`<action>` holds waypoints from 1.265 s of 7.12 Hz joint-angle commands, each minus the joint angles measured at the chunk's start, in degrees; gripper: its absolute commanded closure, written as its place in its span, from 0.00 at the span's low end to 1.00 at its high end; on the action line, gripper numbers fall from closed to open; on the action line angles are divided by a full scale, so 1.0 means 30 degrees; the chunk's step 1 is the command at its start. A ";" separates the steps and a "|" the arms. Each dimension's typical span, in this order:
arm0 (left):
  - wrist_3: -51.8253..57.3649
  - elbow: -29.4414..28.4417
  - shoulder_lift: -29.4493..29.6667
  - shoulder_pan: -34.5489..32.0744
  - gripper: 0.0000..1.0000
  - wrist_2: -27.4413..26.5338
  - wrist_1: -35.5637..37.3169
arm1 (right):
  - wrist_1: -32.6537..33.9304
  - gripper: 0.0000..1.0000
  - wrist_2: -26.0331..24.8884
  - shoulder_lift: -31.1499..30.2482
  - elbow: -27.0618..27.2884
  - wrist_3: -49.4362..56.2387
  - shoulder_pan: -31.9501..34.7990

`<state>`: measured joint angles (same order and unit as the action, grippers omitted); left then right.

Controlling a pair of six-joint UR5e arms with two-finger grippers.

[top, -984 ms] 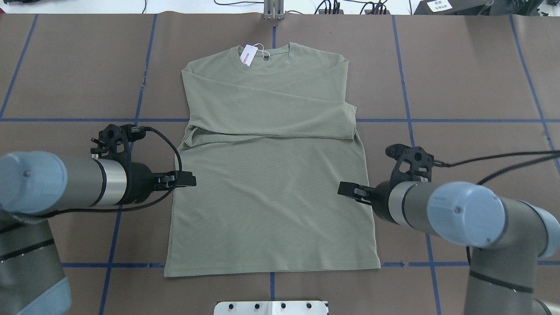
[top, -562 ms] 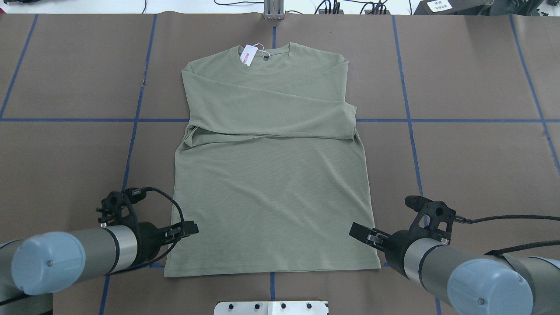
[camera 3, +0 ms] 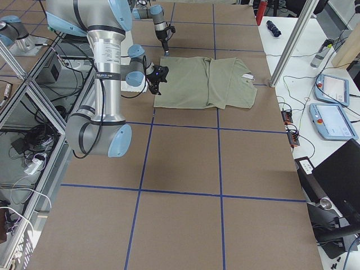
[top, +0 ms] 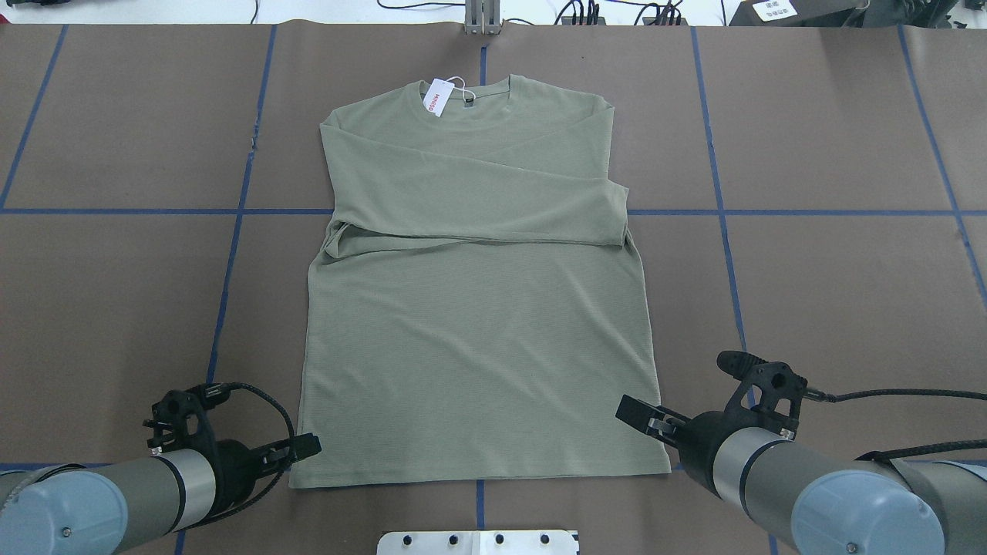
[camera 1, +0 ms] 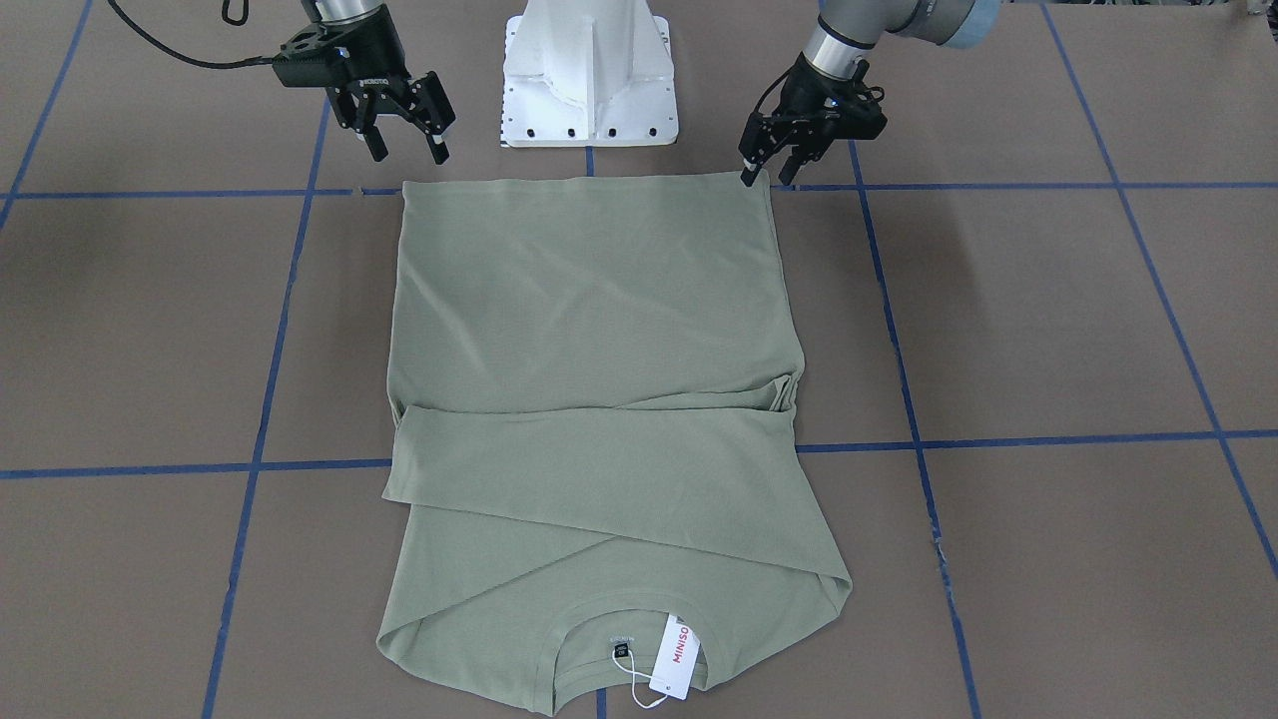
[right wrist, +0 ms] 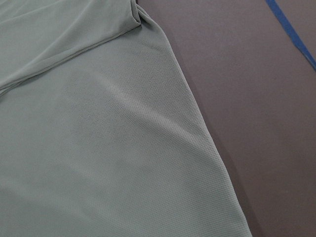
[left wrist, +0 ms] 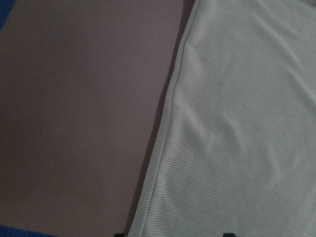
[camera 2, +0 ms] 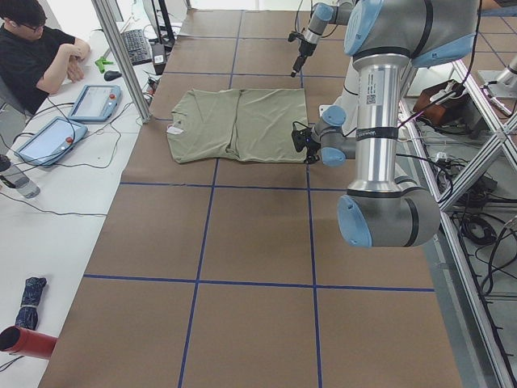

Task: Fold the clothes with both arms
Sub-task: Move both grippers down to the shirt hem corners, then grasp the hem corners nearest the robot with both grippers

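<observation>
**2 end effectors at the hem corners**

The shirt (top: 478, 347) lies flat on the tabletop (top: 810, 270), sleeves folded across the chest. Its long axis runs from the hem nearest your robot to the far collar. Left end effector (camera 1: 767, 172), released, sits at its hem corner. Right end effector (camera 1: 407, 150), also released, hangs beside its corner, apparently higher, so your left arm is nearer.

- The table (top: 848, 116) is covered with brown sheeting, and a grid of blue tape lines (top: 154, 210) is laid on it.
- A white side bench (camera 2: 73, 186) is set along the operators' edge.
- Two tablet-like pendants (camera 2: 95, 103) and a keyboard (camera 2: 139, 46) are laid there.
- A person (camera 2: 36, 52) is seated at it.
- An aluminium post (camera 2: 121, 56) is stood beside the bench.
</observation>
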<state>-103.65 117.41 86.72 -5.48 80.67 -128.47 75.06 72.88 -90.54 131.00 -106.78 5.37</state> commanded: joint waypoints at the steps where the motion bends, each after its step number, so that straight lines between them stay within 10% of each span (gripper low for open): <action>1: 0.0010 -0.0463 0.0068 0.0273 0.28 -0.0055 -0.0009 | 0.0000 0.02 -0.0183 -0.0053 -0.0016 -0.0004 -0.0004; 6: -0.0019 -0.0699 0.0390 0.0889 0.34 -0.0085 0.0020 | 0.0029 0.02 -0.0417 -0.0082 -0.0016 -0.0004 -0.0004; 9: -0.0049 -0.0728 0.0772 0.0859 0.93 -0.0173 0.0020 | 0.0029 0.02 -0.0447 -0.0054 -0.0016 -0.0004 -0.0004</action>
<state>-103.84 115.24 88.90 -2.88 80.19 -128.38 75.11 71.56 -90.77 130.96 -106.79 5.36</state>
